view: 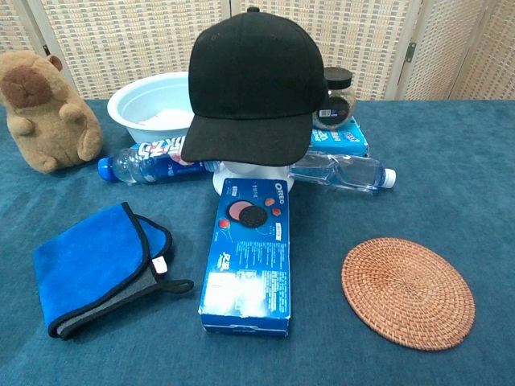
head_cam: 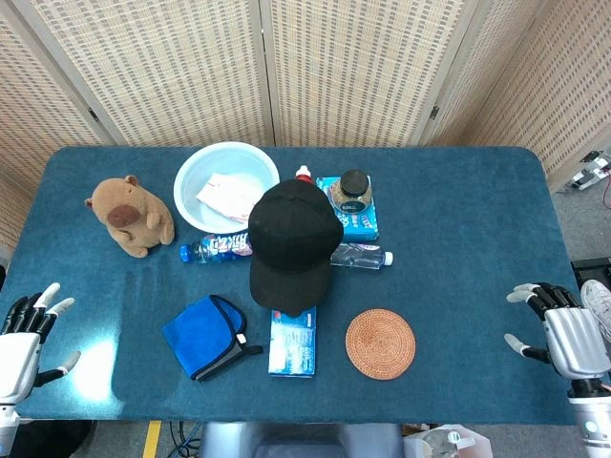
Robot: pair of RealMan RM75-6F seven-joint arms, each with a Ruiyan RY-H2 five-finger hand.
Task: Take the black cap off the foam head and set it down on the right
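A black cap [head_cam: 291, 239] [view: 251, 84] sits on a white foam head [view: 251, 175] in the middle of the blue table, brim toward me. Only the head's base shows under the brim in the chest view. My left hand [head_cam: 27, 334] hovers above the table's near left edge with its fingers spread and nothing in them. At the near right edge my right hand [head_cam: 563, 334] is likewise empty with fingers apart. Both hands are far from the cap, and neither shows in the chest view.
Around the head lie a plush capybara [head_cam: 129, 215], a white bowl [head_cam: 191, 172], two bottles [head_cam: 212, 248] [head_cam: 363, 257], a jar [head_cam: 354, 190] on a blue box, an Oreo box [view: 248, 257], a blue cloth [view: 96, 265] and a woven coaster [head_cam: 380, 343]. Bare tabletop [head_cam: 477, 248] lies right of the coaster.
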